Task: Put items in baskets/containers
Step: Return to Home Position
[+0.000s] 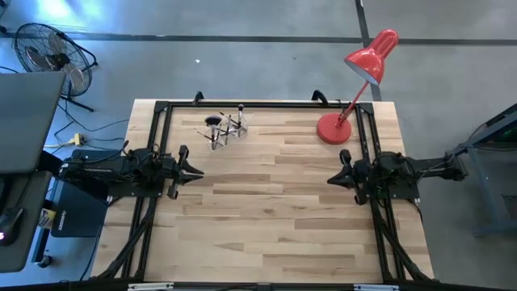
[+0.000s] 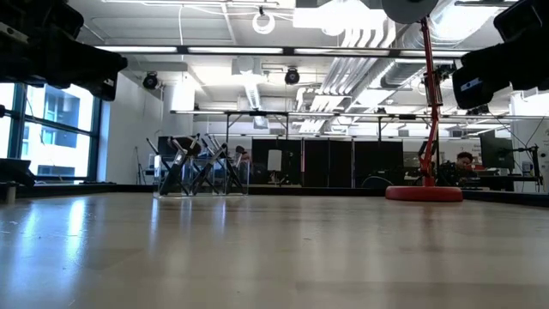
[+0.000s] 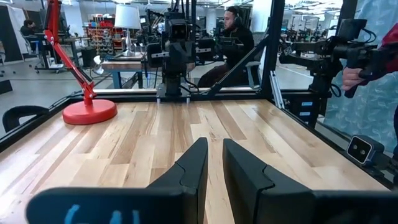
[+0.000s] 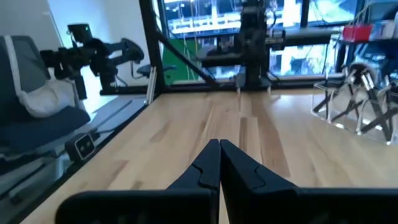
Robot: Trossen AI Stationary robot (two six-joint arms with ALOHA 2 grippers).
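Brushes (image 1: 223, 128) bundled in the cup (image 1: 230, 134), arms drawn back, job apparently done.
Slim dark handles lean crisscross in the clear, hard-walled cup near the wooden table's (image 1: 275, 218) back edge; the left claw (image 1: 194, 171) is a slit open, the right claw (image 1: 333, 178) pinched closed, both empty at opposite side edges.

No readable text anywhere, blue marking on the left gripper (image 3: 214, 146) body too blurred to read
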